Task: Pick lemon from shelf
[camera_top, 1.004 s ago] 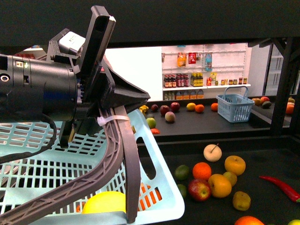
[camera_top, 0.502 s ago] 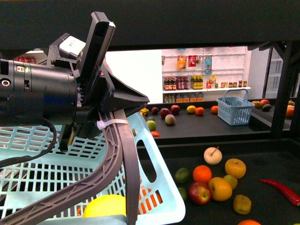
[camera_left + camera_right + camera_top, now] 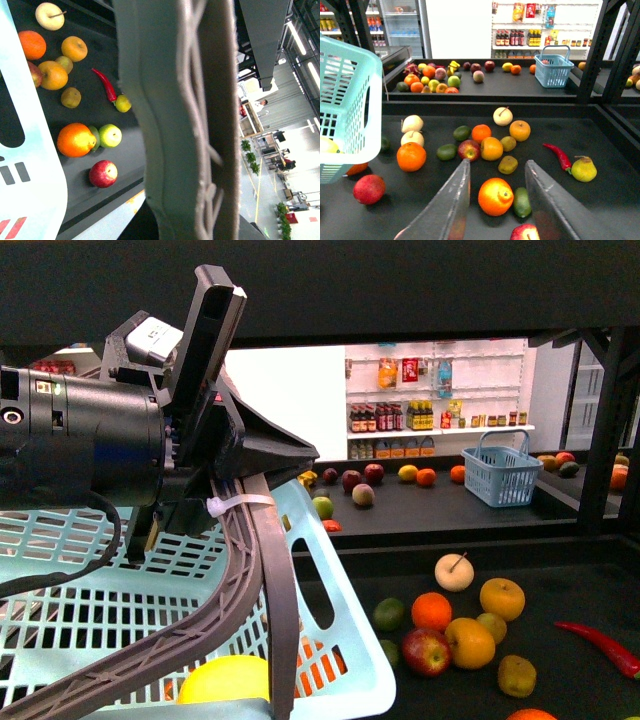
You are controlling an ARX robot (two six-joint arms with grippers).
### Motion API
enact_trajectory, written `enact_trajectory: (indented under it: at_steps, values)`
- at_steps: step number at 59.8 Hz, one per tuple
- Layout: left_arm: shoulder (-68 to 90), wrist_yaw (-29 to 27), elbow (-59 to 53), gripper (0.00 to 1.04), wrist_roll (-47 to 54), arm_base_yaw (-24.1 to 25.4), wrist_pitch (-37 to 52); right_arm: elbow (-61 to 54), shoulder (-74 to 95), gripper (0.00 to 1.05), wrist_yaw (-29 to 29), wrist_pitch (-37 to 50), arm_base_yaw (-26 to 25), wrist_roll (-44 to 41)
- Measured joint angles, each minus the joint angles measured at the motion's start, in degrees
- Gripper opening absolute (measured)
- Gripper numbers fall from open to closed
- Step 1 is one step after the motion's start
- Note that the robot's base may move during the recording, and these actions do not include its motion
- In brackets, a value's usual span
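The lemon (image 3: 225, 678) lies in the light-blue basket (image 3: 350, 660); left gripper's (image 3: 262, 570) opening cannot be told; right gripper (image 3: 495, 200) gapes empty above the shelf (image 3: 600, 150).

Bright, even store lighting; near left gripper (image 3: 175, 120) blurred (background sharp).

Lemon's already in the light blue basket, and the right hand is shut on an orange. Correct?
Not quite. The right wrist view shows the right hand open, above an orange on the shelf, not gripping it. The lemon does sit in the light blue basket.
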Motion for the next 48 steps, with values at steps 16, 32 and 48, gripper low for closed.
enact_trajectory:
  at_steps: [16, 32, 48]
  values:
    - [0.0, 0.0, 0.0, 0.07, -0.02, 0.0, 0.0, 0.0, 0.0, 0.92, 0.0, 0.0, 0.0, 0.0]
    - [0.46, -10.49, -0.02, 0.07, -9.11, 0.9, 4.48, 0.0, -0.02, 0.97, 0.0, 0.0, 0.0, 0.04]
    - [3.32, -21.64, 0.0, 0.07, -25.24, 10.51, 20.98, 0.0, -0.04, 0.97, 0.0, 0.0, 0.0, 0.02]
